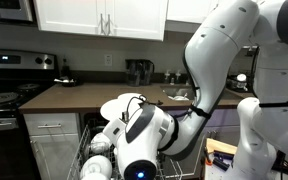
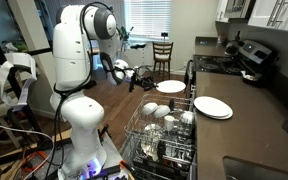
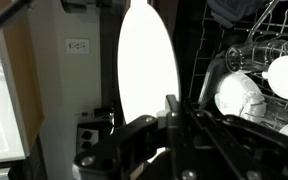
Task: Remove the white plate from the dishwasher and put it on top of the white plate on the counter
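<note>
Since the gripper (image 3: 170, 110) was clamped on its rim to carry it, the white plate (image 3: 149, 60) was held roughly flat just ahead of it, clear of the dishwasher rack (image 2: 142, 128) alongside.

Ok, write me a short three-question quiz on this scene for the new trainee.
1. True or false: the end effector is shut on the white plate.
2. Pick one: the other white plate lies A) on the stove, B) on the counter, C) on the floor.
3. Fill in: in the wrist view, the white cups sit in the dishwasher's wire ____.

Key: 1 true; 2 B; 3 rack.
</note>
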Robot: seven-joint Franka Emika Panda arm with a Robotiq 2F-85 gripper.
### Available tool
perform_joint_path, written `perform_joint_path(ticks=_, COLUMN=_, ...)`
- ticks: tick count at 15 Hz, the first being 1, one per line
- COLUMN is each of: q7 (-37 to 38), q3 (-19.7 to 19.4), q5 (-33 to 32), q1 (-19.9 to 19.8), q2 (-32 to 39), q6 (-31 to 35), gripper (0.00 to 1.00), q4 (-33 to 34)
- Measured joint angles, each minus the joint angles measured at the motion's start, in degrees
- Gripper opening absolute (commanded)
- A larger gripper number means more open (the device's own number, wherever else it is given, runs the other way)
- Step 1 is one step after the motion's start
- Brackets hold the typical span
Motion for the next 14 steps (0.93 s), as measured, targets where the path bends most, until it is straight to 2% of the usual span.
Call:
perform_joint_path(ticks=8, q7=0.5, q3=-0.7, q5=1.4, q1=-1.4, q2=-6.5, q6=0.8, gripper=0.02, q4=-4.9)
perform_joint_path(ticks=10, q7=0.5, q3=-1.2, q5=1.3, q1=-2.0, q2=-8.5, q6=2.5, gripper=0.05, q4=-6.2)
perform_joint_path(ticks=14, q7=0.5, q3=-2.2, q5=1.2, q1=-3.0, q2=-11.3, q6=5.6, gripper=0.05, q4=-8.0)
